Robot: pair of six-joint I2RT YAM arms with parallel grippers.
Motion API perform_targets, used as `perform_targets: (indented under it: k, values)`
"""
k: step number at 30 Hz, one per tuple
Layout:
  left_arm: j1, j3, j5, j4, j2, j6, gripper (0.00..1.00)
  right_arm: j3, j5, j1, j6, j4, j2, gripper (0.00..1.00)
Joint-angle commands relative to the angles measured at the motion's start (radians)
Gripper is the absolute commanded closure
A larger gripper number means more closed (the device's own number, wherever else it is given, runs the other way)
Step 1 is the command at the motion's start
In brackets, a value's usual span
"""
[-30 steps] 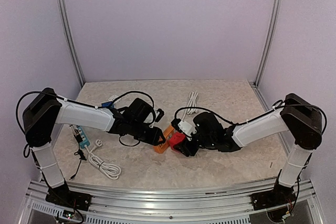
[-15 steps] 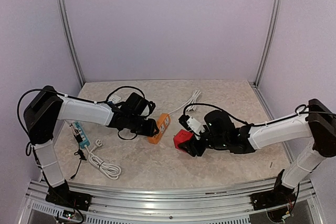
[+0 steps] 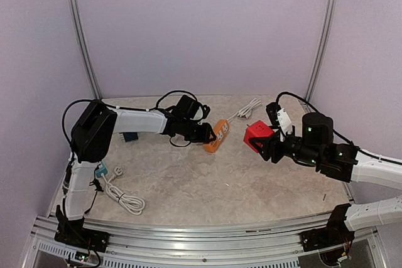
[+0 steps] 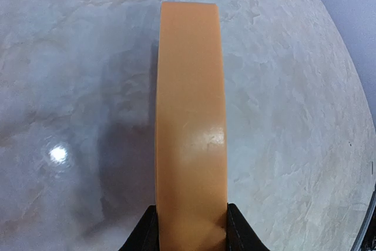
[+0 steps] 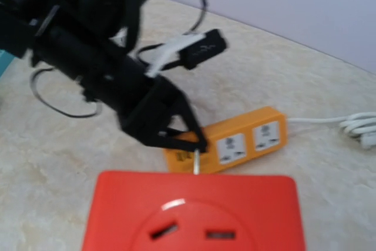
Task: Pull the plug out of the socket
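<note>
The orange socket strip (image 3: 217,136) is at mid table, its white cord (image 3: 245,110) running toward the back. My left gripper (image 3: 202,134) is shut on the strip's near end. In the left wrist view the strip (image 4: 190,139) runs straight out from between the fingers (image 4: 147,236). My right gripper (image 3: 267,145) is shut on the red plug cube (image 3: 257,135) and holds it above the table, well to the right of the strip. The right wrist view shows the red plug (image 5: 194,213) with one metal prong (image 5: 195,161), apart from the strip (image 5: 235,142).
A blue power strip (image 3: 99,169) and a coiled white cable (image 3: 122,196) lie at the near left. Metal frame posts stand at the back corners. The walls close in the back and both sides.
The red plug has come away from the orange strip. My right arm has carried it right and up. My left arm has carried the strip toward the back right.
</note>
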Motion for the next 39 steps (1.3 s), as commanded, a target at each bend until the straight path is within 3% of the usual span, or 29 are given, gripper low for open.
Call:
perform_targets:
  k: [1, 5, 10, 15, 22, 25, 30, 34, 39]
  values:
    - [-0.076, 0.188, 0.111, -0.051, 0.163, 0.015, 0.79, -0.013, 0.029, -0.021, 0.012, -0.093, -0.046, 0.90]
    - [-0.123, 0.298, 0.201, -0.006, 0.251, -0.058, 0.77, -0.010, 0.023, -0.029, 0.017, -0.101, -0.057, 0.89]
    - [-0.154, 0.319, 0.248, 0.035, 0.289, -0.101, 0.71, -0.011, 0.007, -0.034, 0.025, -0.098, -0.062, 0.89]
    - [-0.147, 0.203, 0.224, 0.074, 0.223, -0.100, 0.34, -0.012, -0.029, -0.037, 0.045, -0.080, -0.054, 0.89]
    - [-0.085, -0.087, 0.174, 0.195, -0.066, -0.080, 0.02, -0.022, -0.057, -0.057, 0.098, -0.025, -0.041, 0.93]
    - [-0.078, -0.207, 0.094, 0.218, -0.179, -0.041, 0.01, -0.014, -0.105, -0.070, 0.126, -0.012, -0.032, 0.94]
    - [-0.086, -0.507, -0.010, 0.416, -0.453, 0.034, 0.01, 0.003, -0.178, -0.091, 0.188, 0.023, -0.020, 0.94]
    - [-0.155, -0.715, -0.147, 0.586, -0.653, 0.166, 0.01, 0.002, -0.259, -0.104, 0.261, 0.084, -0.005, 0.94]
    - [-0.284, -0.857, -0.255, 0.711, -0.755, 0.377, 0.01, 0.007, -0.392, -0.108, 0.361, 0.189, 0.054, 0.95]
